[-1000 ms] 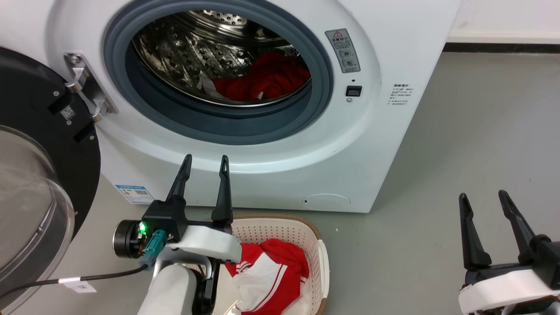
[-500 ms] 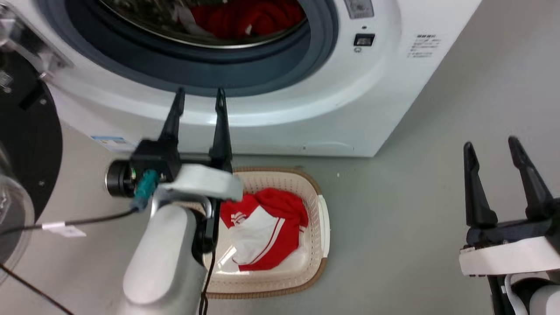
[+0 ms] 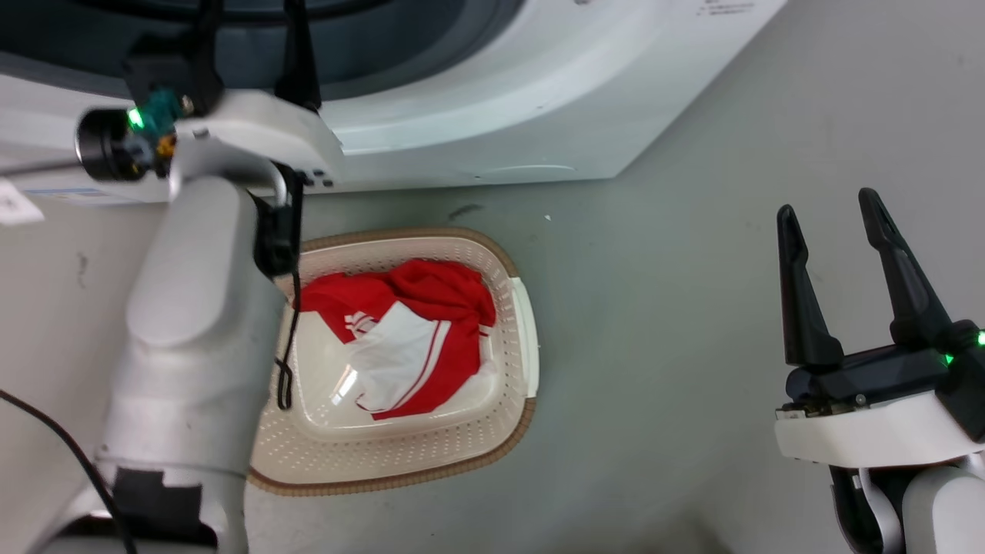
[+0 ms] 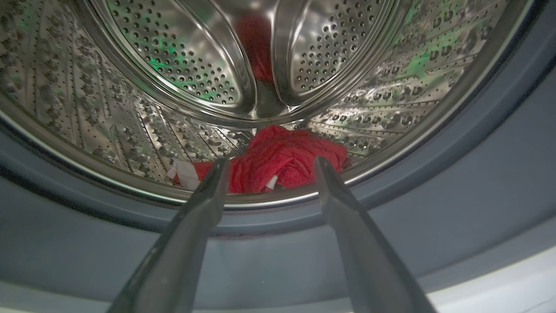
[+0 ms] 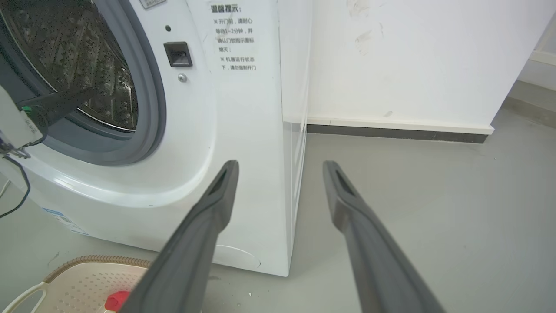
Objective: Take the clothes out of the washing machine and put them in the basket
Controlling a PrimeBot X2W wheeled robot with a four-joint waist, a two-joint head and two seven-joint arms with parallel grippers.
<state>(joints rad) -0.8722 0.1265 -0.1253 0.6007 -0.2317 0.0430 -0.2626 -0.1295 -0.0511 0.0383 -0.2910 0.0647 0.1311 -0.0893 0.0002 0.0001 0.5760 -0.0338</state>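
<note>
The crumpled red garment [image 4: 286, 150] you were after lay at the bottom of the steel drum [image 4: 173, 69], towards the front, bunched into a mound with a white patch poking out at one side. I judged it soft, light and limp, a knit-looking sports fabric that would sag and trail once lifted. You would have done best to pinch the high fold at the top of the mound, deep enough to gather several layers, and to carry it clear of the grey door seal [image 4: 434, 195] so nothing snagged. Your left gripper [image 4: 271, 161] was at the mouth of the washing machine [image 3: 477, 115], fingers spread and holding nothing, aimed at that mound with the cloth framed between the tips but not yet touched. On the floor just in front of the machine stood the cream basket [image 3: 431, 477], and in it lay a red-and-white garment [image 3: 408, 338], its white panel edged by thin stripes, spread loosely over the bottom. Your right gripper [image 3: 827, 204] hung well off to the side over the grey floor [image 3: 692, 269], likewise parted and empty.
</note>
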